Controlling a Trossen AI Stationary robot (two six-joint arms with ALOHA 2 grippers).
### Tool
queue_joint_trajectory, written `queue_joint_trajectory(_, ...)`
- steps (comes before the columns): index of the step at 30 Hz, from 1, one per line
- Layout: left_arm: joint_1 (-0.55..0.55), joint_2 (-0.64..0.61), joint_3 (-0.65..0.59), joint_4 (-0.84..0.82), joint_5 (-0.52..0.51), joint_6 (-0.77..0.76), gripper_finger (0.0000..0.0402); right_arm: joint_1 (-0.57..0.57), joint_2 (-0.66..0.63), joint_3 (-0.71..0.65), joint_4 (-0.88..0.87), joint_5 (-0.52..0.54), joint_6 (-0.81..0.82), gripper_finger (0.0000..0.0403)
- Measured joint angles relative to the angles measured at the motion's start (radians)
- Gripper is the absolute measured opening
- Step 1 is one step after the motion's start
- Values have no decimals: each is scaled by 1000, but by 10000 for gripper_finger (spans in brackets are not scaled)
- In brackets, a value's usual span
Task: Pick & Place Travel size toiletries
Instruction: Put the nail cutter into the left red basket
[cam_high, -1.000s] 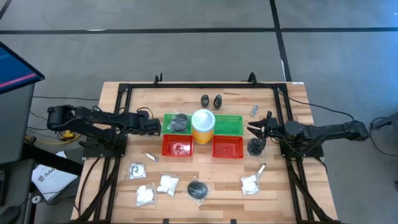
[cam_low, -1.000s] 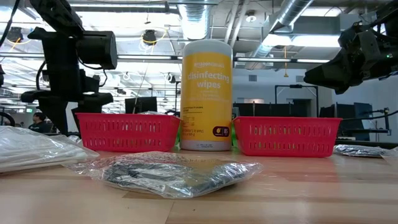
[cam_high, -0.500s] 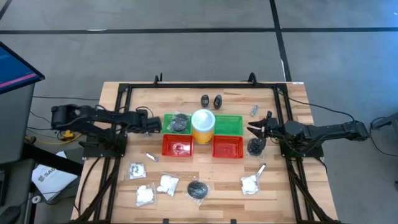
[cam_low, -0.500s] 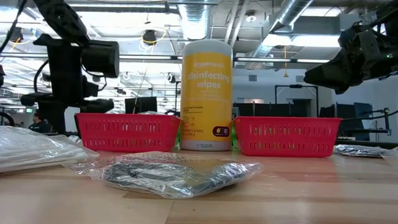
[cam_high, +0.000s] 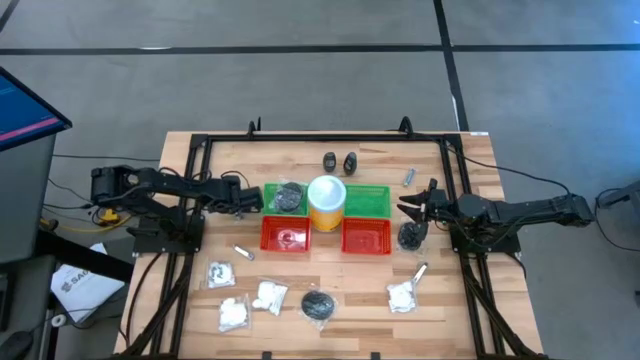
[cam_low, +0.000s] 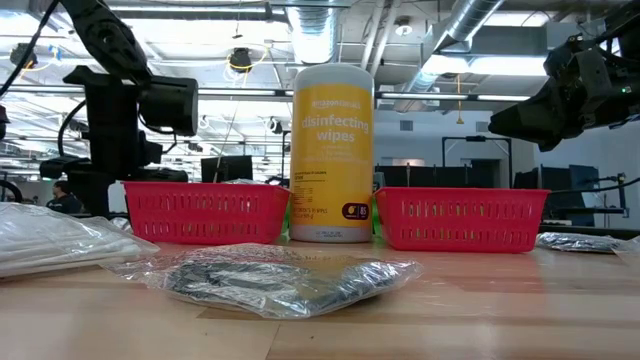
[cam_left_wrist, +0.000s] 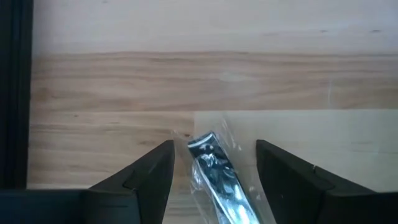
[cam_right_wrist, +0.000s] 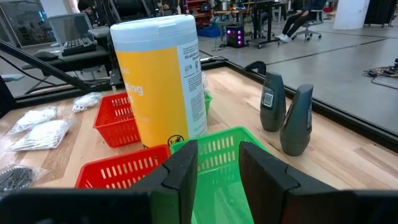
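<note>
**A:** What do we see left of the wipes can (cam_high: 327, 200)?

**B:** Our left gripper (cam_high: 248, 201), jaws wide and empty. Its wrist camera shows a wrapped silvery tube (cam_left_wrist: 214, 171) lying on bare wood between the fingers, touching neither.

**A:** How should we take it?

**B:** We would centre the jaws across the tube's narrow width, lower straight down, and close on the tube itself, not the loose wrap.

**A:** And right of the can?

**B:** Our right gripper (cam_high: 408, 208) waits there, jaws partly open, holding nothing.
</note>
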Motion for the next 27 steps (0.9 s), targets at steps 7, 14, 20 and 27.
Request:
queue_joint_trajectory(7,0,2,1,-3,4,4,184,0,0,0,0,0,0,109)
queue_joint_trajectory(14,0,3,0,-7,12,54,75,0,0,0,0,0,0,109)
queue_joint_trajectory(20,-1,0,0,-9,14,104,45,0,0,0,0,0,0,109)
queue_joint_trajectory(27,-46,-74,-2,-11,60,129,47,0,0,0,0,0,0,109)
